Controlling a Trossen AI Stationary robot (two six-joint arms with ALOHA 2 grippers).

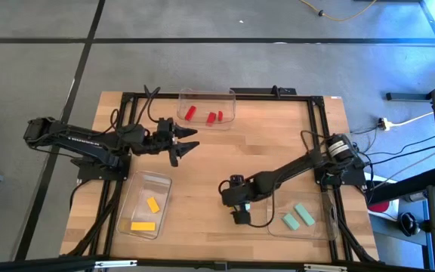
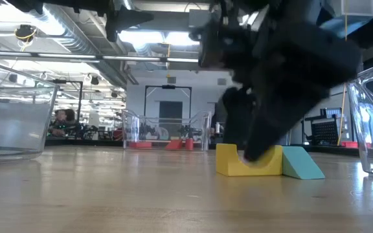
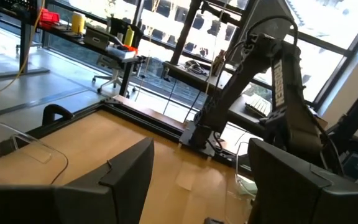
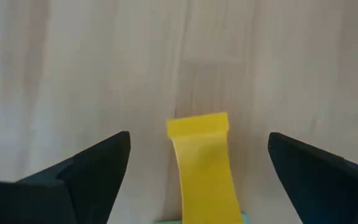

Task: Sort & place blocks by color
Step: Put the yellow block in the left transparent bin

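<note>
A yellow arch block (image 4: 204, 165) lies flat on the wooden table, and a teal wedge block (image 2: 303, 163) touches its end. My right gripper (image 4: 199, 135) points down over the yellow block, open, with one finger on each side and a gap to both. The high view has this gripper (image 1: 238, 211) hiding the block. My left gripper (image 1: 187, 143) hovers open near the far tray (image 1: 229, 94), which holds three red blocks (image 1: 211, 117). Two yellow blocks (image 1: 152, 204) lie in the near-left tray and two teal blocks (image 1: 297, 217) in the near-right tray.
Three clear plastic trays sit on the table: far middle, near left (image 1: 131, 193) and near right (image 1: 274, 227). A black frame (image 1: 127, 98) borders the tabletop. Bare wood lies in the middle between the arms. The low view shows a room with people beyond the table.
</note>
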